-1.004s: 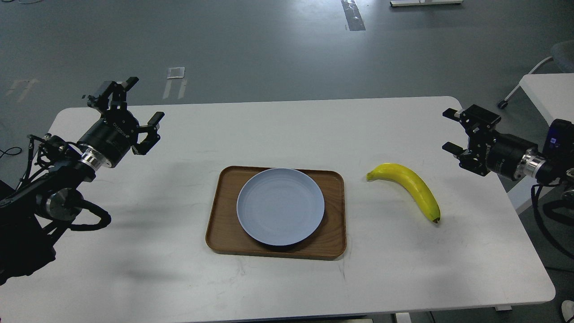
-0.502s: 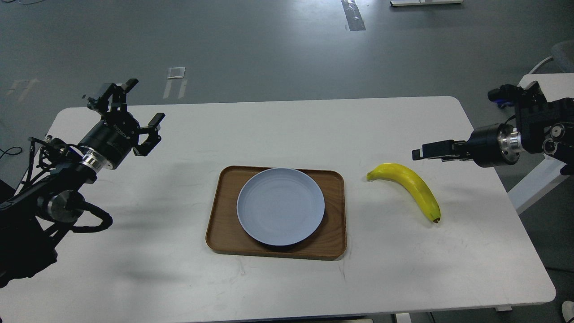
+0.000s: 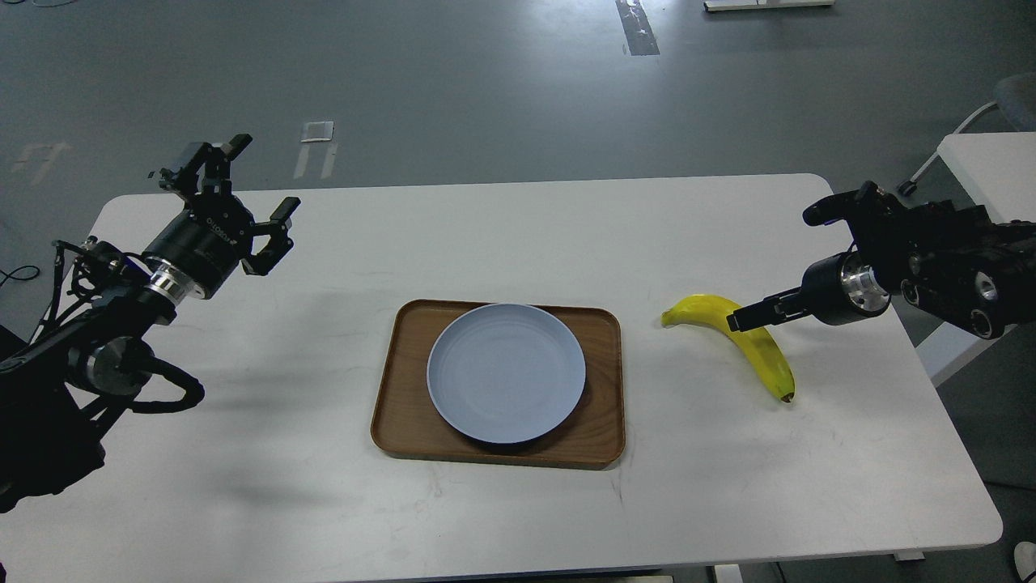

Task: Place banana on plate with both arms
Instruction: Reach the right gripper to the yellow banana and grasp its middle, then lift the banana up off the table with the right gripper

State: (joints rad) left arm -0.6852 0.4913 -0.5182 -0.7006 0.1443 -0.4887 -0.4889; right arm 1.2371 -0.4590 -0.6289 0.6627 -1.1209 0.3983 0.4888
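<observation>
The yellow banana lies on the white table to the right of the tray, dark tip toward the front. The pale blue-grey plate sits empty on the tray. My right gripper reaches in from the right, seen side-on, and its tip overlaps the banana's upper middle. Its two fingers cannot be told apart, and contact with the banana is unclear. My left gripper is open and empty, raised over the table's far left corner, well away from the plate.
A brown wood-grain tray holds the plate at the table's middle. The white table has rounded corners, and its right edge is near the right arm. A second white table stands beyond it at the right.
My right arm has swung down and to the left, and its gripper turned side-on and came over the banana. The left gripper shifted only slightly. The banana and plate have not moved.
</observation>
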